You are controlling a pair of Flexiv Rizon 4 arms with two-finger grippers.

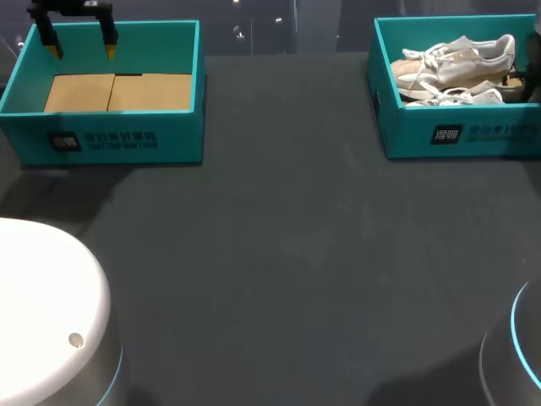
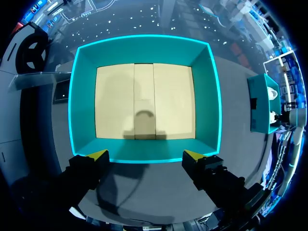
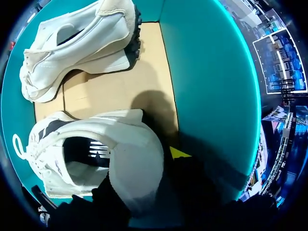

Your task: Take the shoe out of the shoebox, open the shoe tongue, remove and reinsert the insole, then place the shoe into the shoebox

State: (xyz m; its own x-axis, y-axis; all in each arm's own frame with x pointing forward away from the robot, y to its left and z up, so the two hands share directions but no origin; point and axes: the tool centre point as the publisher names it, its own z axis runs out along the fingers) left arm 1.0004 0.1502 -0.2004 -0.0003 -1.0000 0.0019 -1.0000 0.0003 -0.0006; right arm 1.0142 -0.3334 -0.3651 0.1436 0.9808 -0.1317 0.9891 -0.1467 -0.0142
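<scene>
Two white shoes [image 1: 461, 55] lie in the teal shoebox [image 1: 406, 127] at the back right. In the right wrist view my right gripper [image 3: 144, 175] straddles the heel of the nearer shoe [image 3: 96, 149]. One finger is inside the shoe's opening and one yellow fingertip [image 3: 179, 153] is outside, against the box wall [image 3: 207, 72], and they are closing on the heel between them. The second shoe [image 3: 82, 41] lies on its side ahead of it. In the head view only the dark end of the right arm [image 1: 531, 80] shows. My left gripper [image 1: 82, 51] hangs open.
A second teal box [image 1: 118, 139] stands at the back left, with only its cardboard floor [image 2: 144, 101] showing inside. My left gripper [image 2: 147, 155] hovers above that box's near wall. Dark tabletop [image 1: 287, 254] stretches between the two boxes.
</scene>
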